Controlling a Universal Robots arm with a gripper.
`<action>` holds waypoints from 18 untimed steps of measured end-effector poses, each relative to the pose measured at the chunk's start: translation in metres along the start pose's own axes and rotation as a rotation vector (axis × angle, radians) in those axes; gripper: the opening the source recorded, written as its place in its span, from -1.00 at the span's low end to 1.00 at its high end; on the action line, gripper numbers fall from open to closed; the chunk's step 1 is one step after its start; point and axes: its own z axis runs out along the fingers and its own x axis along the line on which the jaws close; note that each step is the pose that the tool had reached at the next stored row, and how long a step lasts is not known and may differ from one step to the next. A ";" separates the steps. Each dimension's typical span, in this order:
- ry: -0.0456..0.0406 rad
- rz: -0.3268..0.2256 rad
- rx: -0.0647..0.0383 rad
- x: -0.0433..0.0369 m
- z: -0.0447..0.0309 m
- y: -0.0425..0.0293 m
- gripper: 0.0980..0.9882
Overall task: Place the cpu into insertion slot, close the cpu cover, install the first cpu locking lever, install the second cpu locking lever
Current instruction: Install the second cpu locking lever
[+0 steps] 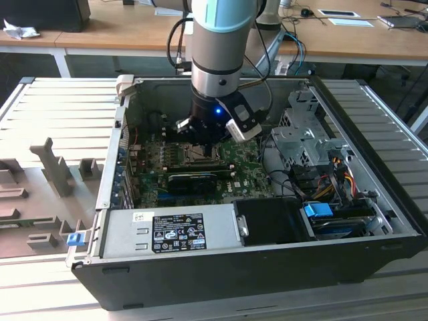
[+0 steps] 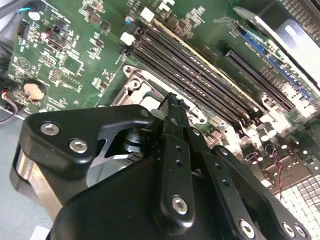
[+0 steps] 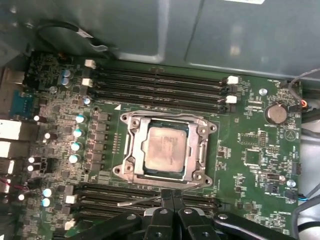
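Right now the pincer [image 3: 167, 200] hangs low inside an open computer case [image 1: 267, 267], close above the green motherboard [image 3: 250, 150]. In the first wrist view its two black fingertips [image 3: 172, 197] are pressed together with no gap between them, and nothing is seen held in them, so the pincer is closed and empty. Just ahead of the fingertips sits the insertion slot [image 3: 131, 172], a square socket with a silvery metal rim, and the cpu [image 3: 165, 149] lies flat inside it with the dull grey top facing up. The cpu cover [image 3: 196, 161] lies down around the chip as a thin metal frame, and the chip shows through the square window of it. A thin metal lever [image 3: 140, 201] lies just beside the fingertips, along the near edge of the socket, over the black memory slots [image 3: 115, 192] that run under the pincer; I cannot tell if the fingertips touch it. Beyond the socket, on the far side from the pincer, more long black memory slots [image 3: 160, 87] run in parallel rows. In the second wrist view the closed fingers [image 2: 172, 130] point toward the corner of the socket frame [image 2: 137, 82]. In the exterior view the arm [image 1: 217, 47] comes down from above into the case, and the pincer [image 1: 200, 144] is over the socket area of the board.
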 end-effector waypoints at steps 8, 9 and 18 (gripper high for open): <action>0.0001 0.000 0.000 0.0091 0.0001 0.0010 -0.98; 0.0000 0.000 -0.002 0.0092 0.0000 0.0009 -0.98; -0.0054 0.000 -0.046 0.0122 0.0018 -0.0042 -0.98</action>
